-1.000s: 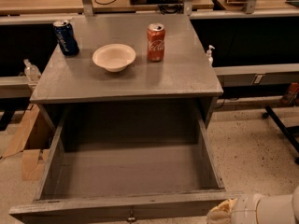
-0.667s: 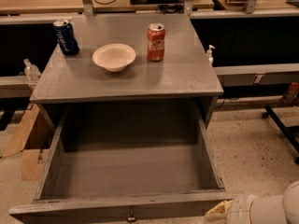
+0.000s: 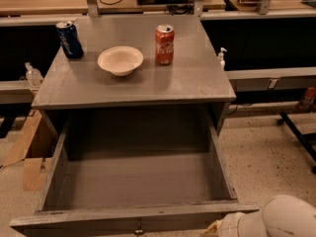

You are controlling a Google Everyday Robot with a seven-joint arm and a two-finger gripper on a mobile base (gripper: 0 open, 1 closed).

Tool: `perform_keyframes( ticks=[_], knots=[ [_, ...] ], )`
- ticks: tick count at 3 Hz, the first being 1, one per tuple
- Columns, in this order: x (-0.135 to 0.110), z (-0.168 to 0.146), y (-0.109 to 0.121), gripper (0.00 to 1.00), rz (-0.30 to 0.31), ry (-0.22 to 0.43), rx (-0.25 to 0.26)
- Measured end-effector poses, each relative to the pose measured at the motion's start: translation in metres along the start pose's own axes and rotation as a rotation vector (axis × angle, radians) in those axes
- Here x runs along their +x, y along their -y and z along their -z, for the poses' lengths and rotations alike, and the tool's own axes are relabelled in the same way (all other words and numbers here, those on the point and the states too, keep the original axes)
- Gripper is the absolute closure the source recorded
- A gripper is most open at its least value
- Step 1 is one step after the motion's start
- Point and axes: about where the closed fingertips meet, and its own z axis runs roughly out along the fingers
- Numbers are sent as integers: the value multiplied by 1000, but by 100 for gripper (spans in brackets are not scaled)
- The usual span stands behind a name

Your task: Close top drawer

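The top drawer (image 3: 138, 181) of the grey wooden cabinet is pulled far out toward me, and its inside is empty. Its worn front panel (image 3: 89, 222) runs along the bottom edge of the view, with the small dark knob (image 3: 139, 228) at its centre. My gripper (image 3: 217, 228) is at the bottom right, low against the right end of the drawer front. Only a tan tip shows, ahead of the white arm shell (image 3: 286, 218).
On the cabinet top (image 3: 197, 83) stand a white bowl (image 3: 120, 60), a red cola can (image 3: 164, 44) and a blue can (image 3: 69, 39). Cardboard (image 3: 27, 152) lies on the floor to the left. A dark chair leg (image 3: 296, 132) is at the right. Benches stand behind.
The white arm shell has come down and reaches further left along the drawer front. The drawer stays open as before.
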Motion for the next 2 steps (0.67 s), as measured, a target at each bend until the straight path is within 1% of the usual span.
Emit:
perform_keyframes(
  ticks=[1,2],
  knots=[
    [-7,-21,19,100,32,8,-14],
    [-7,-21,19,100,32,8,-14]
  ],
)
